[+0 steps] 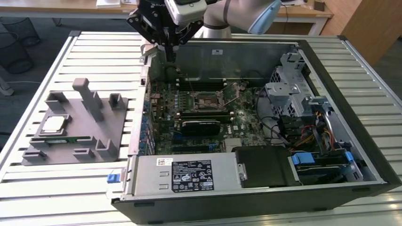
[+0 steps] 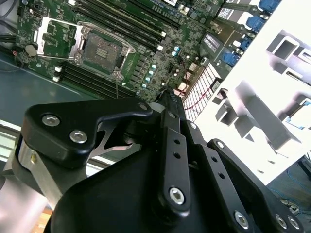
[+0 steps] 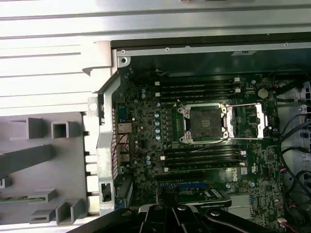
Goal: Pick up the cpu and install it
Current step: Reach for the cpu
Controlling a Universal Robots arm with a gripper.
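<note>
In the exterior view the arm point(image 1: 251, 16) is cut off by the top edge, and the near corners of the desk point(image 1: 50, 197) are cropped away. The near strip of the motherboard point(image 1: 248, 122) is hidden behind the power supply point(image 1: 182, 174). Markings on the cpu point(image 1: 52, 124) are too small to be told. In the second wrist view part of the grey holder point(image 2: 252, 63) is masked by the pincer point(image 2: 167, 99), whose body is cut by the picture's edge.
</note>
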